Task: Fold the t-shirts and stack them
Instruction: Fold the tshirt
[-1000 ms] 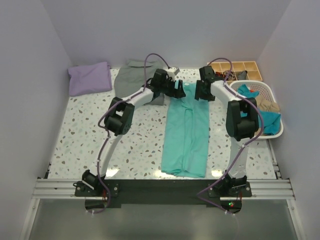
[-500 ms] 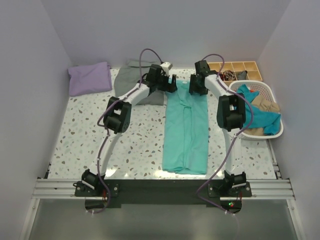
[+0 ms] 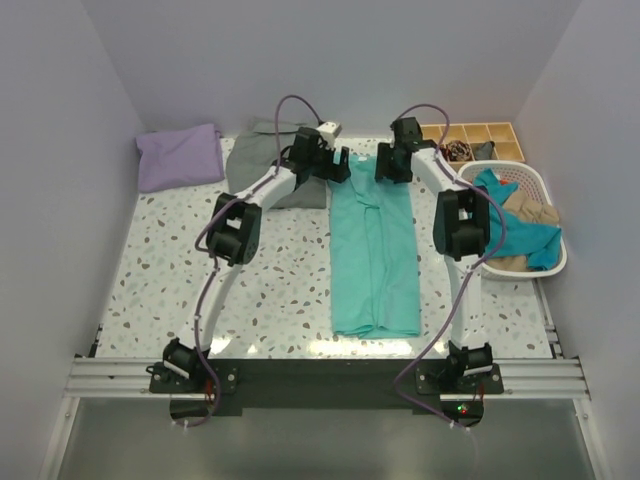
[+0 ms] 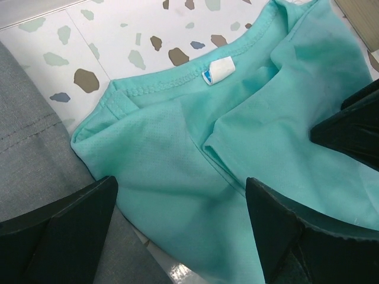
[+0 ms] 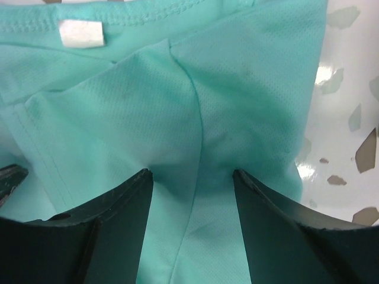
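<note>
The turquoise t-shirt (image 3: 375,255) lies on the speckled desk (image 3: 170,270) as a long narrow strip. It runs from the middle of the near edge towards the far edge, with both sides folded inward, so we cannot see the sleeves. From above, its collar end is partly covered by the two wrists. Only the wrist views clearly show the collar and the small white neck label (image 4: 218,71).

The left jaws stand spread wide over the left collar corner and pinch nothing. The right jaws are also spread, with a fold of the cloth running between them. Their tips are low at the cloth, but we cannot tell if they press it. In the left wrist view a dark shape is cut off at the right border.

A grey garment (image 3: 262,150) lies just beside the collar. It is partly hidden by the left arm (image 3: 235,225), and we cannot tell if the two cloths overlap. The lavender t-shirt (image 3: 180,156) is folded in the far left corner. At the right edge, a white basket (image 3: 550,262) holds turquoise and beige cloth. Behind it, the contents of the wooden tray (image 3: 480,133) are too small to read.
</note>
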### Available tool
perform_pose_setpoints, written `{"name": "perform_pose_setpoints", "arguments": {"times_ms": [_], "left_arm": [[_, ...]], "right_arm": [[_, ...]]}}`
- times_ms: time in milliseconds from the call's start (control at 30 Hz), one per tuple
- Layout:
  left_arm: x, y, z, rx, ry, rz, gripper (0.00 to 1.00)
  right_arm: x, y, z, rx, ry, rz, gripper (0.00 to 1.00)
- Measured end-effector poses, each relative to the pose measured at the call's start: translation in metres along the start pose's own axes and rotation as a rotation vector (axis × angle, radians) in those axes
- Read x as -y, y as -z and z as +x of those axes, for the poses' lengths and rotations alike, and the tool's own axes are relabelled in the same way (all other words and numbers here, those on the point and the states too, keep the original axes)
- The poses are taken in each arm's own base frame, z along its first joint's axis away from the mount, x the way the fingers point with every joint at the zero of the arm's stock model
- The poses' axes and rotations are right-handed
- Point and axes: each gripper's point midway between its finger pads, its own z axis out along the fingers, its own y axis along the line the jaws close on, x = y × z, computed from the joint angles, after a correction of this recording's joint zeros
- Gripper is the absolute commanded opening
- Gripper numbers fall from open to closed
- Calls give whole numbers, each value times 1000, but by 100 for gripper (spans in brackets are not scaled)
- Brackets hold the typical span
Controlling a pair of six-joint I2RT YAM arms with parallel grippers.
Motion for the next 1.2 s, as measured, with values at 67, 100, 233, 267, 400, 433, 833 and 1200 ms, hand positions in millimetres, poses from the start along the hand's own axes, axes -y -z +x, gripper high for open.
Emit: {"name": "perform_pose_setpoints", "arguments": {"times_ms": [67, 100, 233, 267, 400, 433, 833, 1200], "left_arm": [[1, 2, 1, 3, -5, 2, 95], [2, 6, 1, 2, -5, 2, 95], [8, 18, -9, 11, -9, 5, 95], [10, 22, -13, 16, -11, 7, 95], [26, 44, -43, 65, -27, 19, 93], [31, 50, -51, 80, -32, 20, 93], [60, 107, -50, 97, -42, 3, 90], [45, 114, 12, -20, 0, -63, 88]], "right_arm": [[-3, 5, 4, 7, 2, -30, 61], [-4, 9, 7, 3, 3, -44, 61], [-14, 31, 9, 5, 14, -104, 61], [-17, 39, 6, 15, 17, -121, 61], [-25, 65, -2, 50, 25, -164, 61], [-27, 68, -5, 59, 26, -171, 61], [-28, 43, 39, -40, 41, -165, 61], [-43, 35, 62, -72, 102, -160, 60]]}}
